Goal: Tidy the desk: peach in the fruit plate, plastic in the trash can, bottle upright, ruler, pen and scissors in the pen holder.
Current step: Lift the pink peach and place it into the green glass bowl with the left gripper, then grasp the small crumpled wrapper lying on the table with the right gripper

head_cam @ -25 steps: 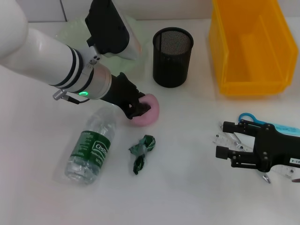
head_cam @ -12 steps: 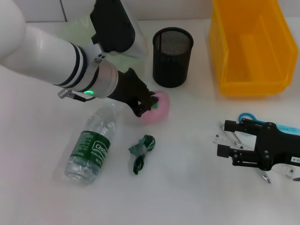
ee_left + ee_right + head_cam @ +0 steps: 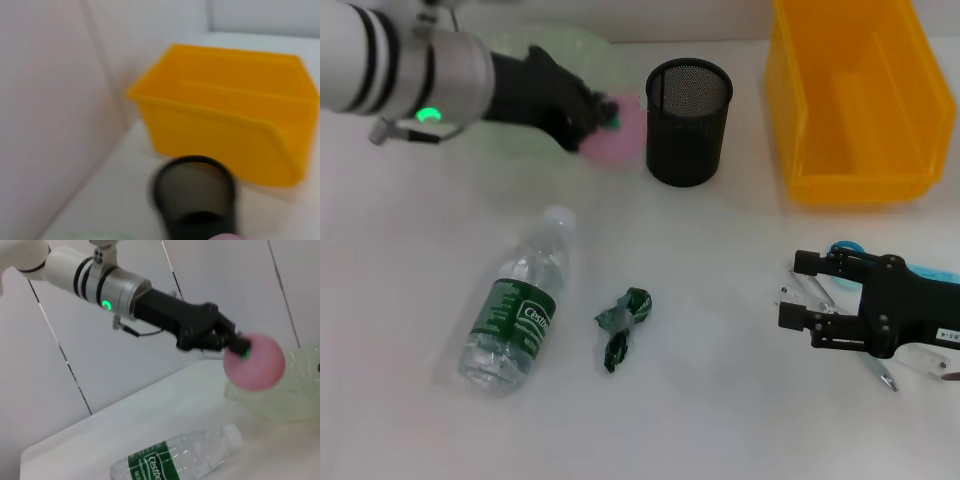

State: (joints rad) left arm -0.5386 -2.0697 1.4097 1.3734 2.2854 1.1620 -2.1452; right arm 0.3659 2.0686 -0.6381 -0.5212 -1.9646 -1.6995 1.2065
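Pink peach [image 3: 616, 137] gripped in left tool [image 3: 603, 114], clear of desk, beside pen holder [image 3: 688, 122]; right tool [image 3: 796, 292] spread.

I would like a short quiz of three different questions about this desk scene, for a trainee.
1. True or false: the water bottle stands upright.
2. What does the left pincer hold? A) scissors B) peach C) plastic scrap
3. Fill in: the right pincer is open, low over the ____.

Key: 1 false, it lies on its side. 2 B, lifted off the desk beside the black pen holder. 3 desk.
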